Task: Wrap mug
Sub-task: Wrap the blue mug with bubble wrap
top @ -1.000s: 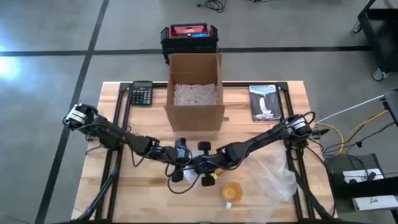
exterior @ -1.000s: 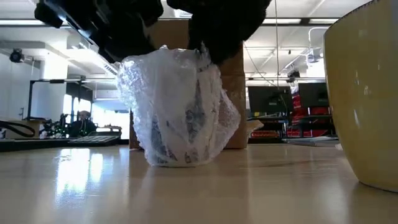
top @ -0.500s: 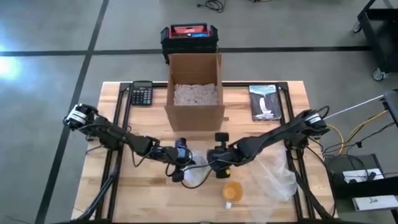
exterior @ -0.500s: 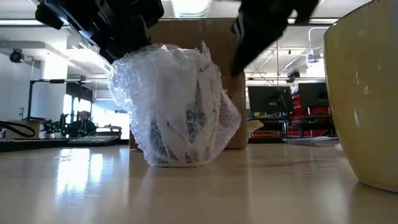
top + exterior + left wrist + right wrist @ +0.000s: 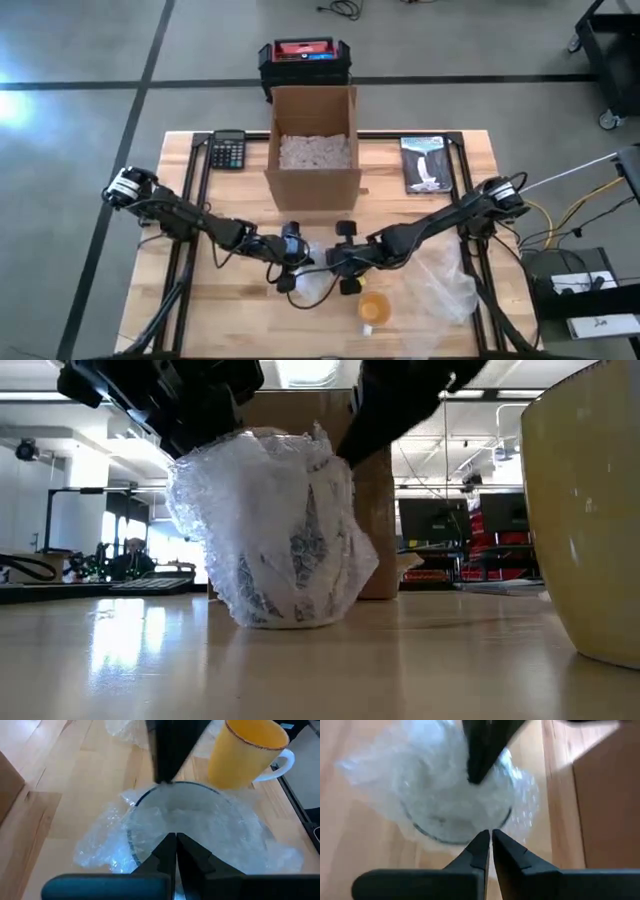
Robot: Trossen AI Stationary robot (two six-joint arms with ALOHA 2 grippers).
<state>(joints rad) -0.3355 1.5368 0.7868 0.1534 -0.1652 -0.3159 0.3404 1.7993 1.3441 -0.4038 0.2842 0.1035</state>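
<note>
Where the two arms meet at the table's front centre: one wrapped mug (image 5: pixel 280 530), upright on the wood, swaddled in crinkly clear bubble wrap (image 5: pixel 105 852) with a dark pattern showing through. Round rim visible from both wrist cameras. Left gripper (image 5: pixel 171 840) right at the mug's top, fingers pinched together on the wrap at the rim. Right gripper (image 5: pixel 487 836) at the opposite side of the rim, tips also nearly touching; whether anything is caught between them, cannot tell. Just beside, toward the front edge: one bare yellow mug (image 5: pixel 373 309), glossy, with a white handle. One loose crumpled sheet of clear wrap (image 5: pixel 440 285) to the right. Behind: one open cardboard box (image 5: pixel 312 150) of pale filler, one calculator (image 5: pixel 228 151), one booklet (image 5: pixel 424 163), all on one slatted wooden table (image 5: pixel 200 310).
</note>
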